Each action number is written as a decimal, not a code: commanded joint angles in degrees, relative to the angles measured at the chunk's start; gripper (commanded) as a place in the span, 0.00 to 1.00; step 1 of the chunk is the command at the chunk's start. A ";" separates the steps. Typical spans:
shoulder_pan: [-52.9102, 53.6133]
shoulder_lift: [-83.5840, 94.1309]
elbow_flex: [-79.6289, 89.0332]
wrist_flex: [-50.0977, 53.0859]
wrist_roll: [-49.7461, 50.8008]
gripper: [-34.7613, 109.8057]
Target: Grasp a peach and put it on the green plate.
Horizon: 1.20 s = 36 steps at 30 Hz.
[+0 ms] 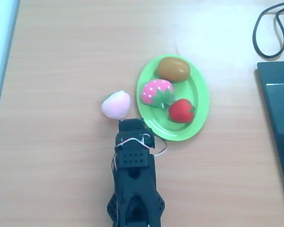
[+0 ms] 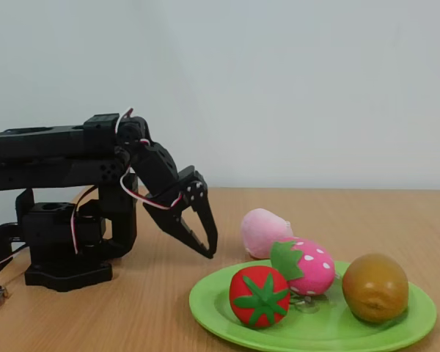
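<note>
We find the peach [image 1: 116, 105] ungrasped on the worktop beside the green plate [image 1: 201, 101], our pincer [image 2: 204, 248] near it, apparently closed and empty.

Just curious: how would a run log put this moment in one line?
pincer: near peach, not gripping | peach: on table beside green plate | phase: approach

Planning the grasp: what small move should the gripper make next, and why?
Probably open and reach forward around the peach. The gripper hangs just short of it above the table, apparently empty, and the peach lies beside the green plate, not on it.
</note>
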 commanded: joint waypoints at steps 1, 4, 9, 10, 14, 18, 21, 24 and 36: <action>0.00 -0.53 -2.72 -1.76 -2.37 0.18; 0.18 -1.76 -3.87 -3.34 -4.66 0.18; 0.26 -5.45 -7.73 -3.34 -5.10 0.18; 0.26 -6.68 -8.70 -3.34 -5.27 0.18; -0.97 -11.43 -12.04 -4.04 -8.61 0.18; -2.11 -15.21 -14.77 -4.31 -8.26 0.19; -2.46 -16.96 -16.00 -4.13 -7.38 0.25; -2.46 -17.75 -16.61 -4.13 -7.38 0.31; -2.72 -18.28 -18.46 -4.39 -7.47 0.42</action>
